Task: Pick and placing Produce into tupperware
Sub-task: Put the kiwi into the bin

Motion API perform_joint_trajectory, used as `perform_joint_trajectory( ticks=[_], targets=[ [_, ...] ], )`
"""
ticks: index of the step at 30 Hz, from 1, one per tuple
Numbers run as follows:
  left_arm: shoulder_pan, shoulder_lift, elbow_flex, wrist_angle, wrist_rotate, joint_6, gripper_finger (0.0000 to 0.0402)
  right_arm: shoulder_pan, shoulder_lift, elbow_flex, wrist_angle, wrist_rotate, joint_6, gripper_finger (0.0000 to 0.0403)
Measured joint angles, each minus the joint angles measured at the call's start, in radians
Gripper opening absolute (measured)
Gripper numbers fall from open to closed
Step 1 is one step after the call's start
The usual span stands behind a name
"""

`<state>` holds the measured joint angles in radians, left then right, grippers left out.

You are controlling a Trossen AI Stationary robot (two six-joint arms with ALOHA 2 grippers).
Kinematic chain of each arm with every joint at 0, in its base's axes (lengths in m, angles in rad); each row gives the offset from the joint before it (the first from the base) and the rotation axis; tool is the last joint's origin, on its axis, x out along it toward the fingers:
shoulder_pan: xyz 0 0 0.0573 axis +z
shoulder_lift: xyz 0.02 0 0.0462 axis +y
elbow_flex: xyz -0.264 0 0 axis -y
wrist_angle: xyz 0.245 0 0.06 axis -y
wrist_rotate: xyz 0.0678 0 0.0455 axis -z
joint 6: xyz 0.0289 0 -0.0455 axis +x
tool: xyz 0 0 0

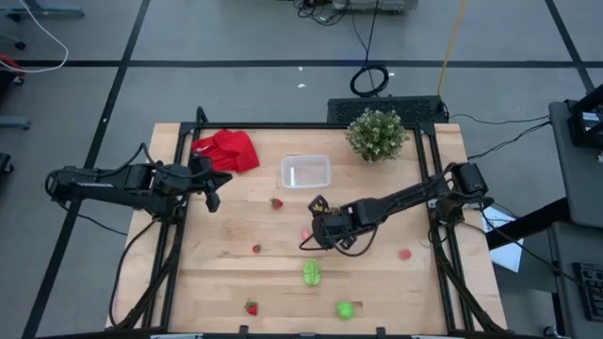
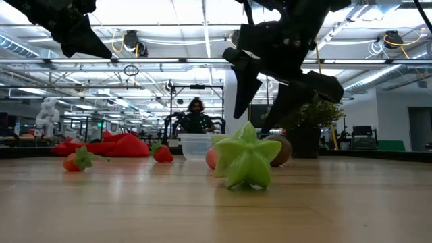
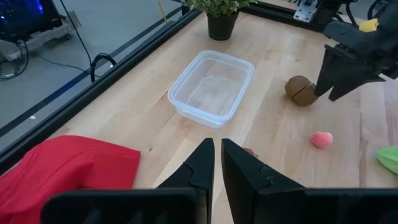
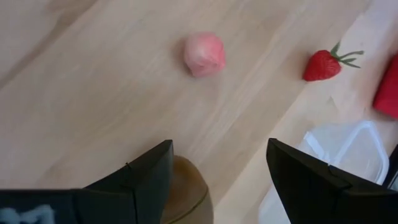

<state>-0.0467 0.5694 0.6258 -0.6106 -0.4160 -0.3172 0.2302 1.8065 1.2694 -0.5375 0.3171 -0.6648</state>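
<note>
The right gripper [image 1: 316, 237] is seen near table centre, fingers spread wide and holding nothing, poised over the brown oval [image 4: 186, 190], with a pink piece [image 4: 204, 54] just beyond. The tupperware [image 1: 305, 171] stands empty at its 12 o'clock, bare wood between them. A green star piece [image 1: 312, 273] lies at 6 o'clock. The left gripper [image 1: 213, 186], fingers nearly closed and empty, waits beside the red cloth [image 1: 227, 150] at the left edge.

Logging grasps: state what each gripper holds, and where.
Nothing held. Right gripper hangs open beside the brown oval; left gripper is shut, empty.
</note>
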Motion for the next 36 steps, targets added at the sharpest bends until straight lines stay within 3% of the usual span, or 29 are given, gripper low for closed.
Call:
perform_joint_trajectory(
  ticks=[8,23,36],
  targets=[
    [0.0,0.0,0.0,0.002,0.0,-0.016,0.0033,0.032,0.0,0.0,-0.049,0.106,0.006,0.0249],
    [0.0,0.0,0.0,0.037,0.032,-0.031,0.0033,0.096,-0.014,0.0,-0.097,0.102,0.254,0.0249],
    [0.0,0.0,0.0,0.037,0.049,-0.06,0.0033,0.161,-0.103,0.0,-0.05,0.097,0.365,0.0249]
  ],
)
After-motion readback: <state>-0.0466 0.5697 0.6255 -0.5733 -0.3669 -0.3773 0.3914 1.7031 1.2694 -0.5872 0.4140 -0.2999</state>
